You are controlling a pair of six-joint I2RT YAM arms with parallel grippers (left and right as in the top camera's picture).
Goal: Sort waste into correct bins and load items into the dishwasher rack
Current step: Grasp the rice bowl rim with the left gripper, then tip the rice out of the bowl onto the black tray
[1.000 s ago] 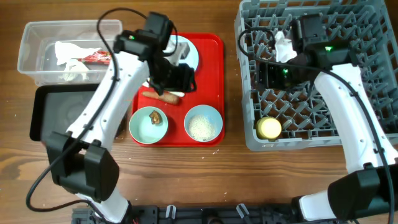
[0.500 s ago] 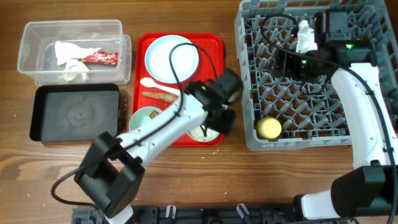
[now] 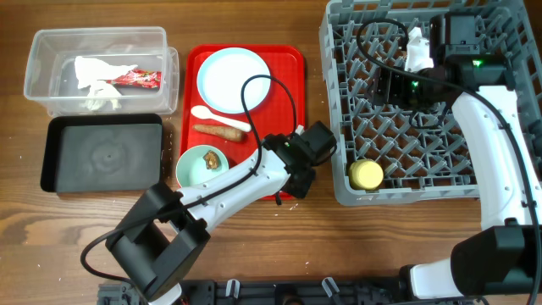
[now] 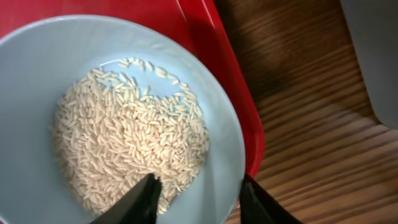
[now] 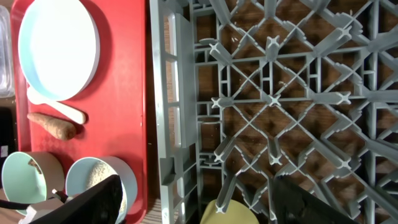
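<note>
The left pincer (image 4: 200, 191) is seen at the near right corner of the red tray (image 3: 286, 59). It is spread open, with one finger inside and the other outside the rim of the pale bowl (image 4: 74, 43); whether the rim is touched cannot be told. Loose rice grains (image 4: 130, 143) are heaped in that bowl. At the tray's near left corner the mint bowl (image 3: 191, 175) is placed, with a small brown lump (image 3: 211, 158) held in it. Farther along the tray the carrot-like root (image 3: 218, 130) is laid crosswise, the white spoon (image 3: 222, 119) just beyond it, and the round plate (image 3: 234, 79) at the far end. Left of the tray the black tray (image 3: 102, 154) is set on the wooden surface (image 3: 381, 246). Beyond the black tray stands the clear tub (image 3: 51, 51), in which a red wrapper (image 3: 135, 79) and crumpled white tissue (image 3: 89, 69) are contained. Right of the tray the grey rack (image 3: 339, 127) is stationed, with the yellow cup (image 3: 367, 174) lodged in its near corner closest to the tray. The right pincer (image 5: 198, 190) is held over the rack's grid, farther back than the cup. Its fingers are parted wide and nothing is gripped.
</note>
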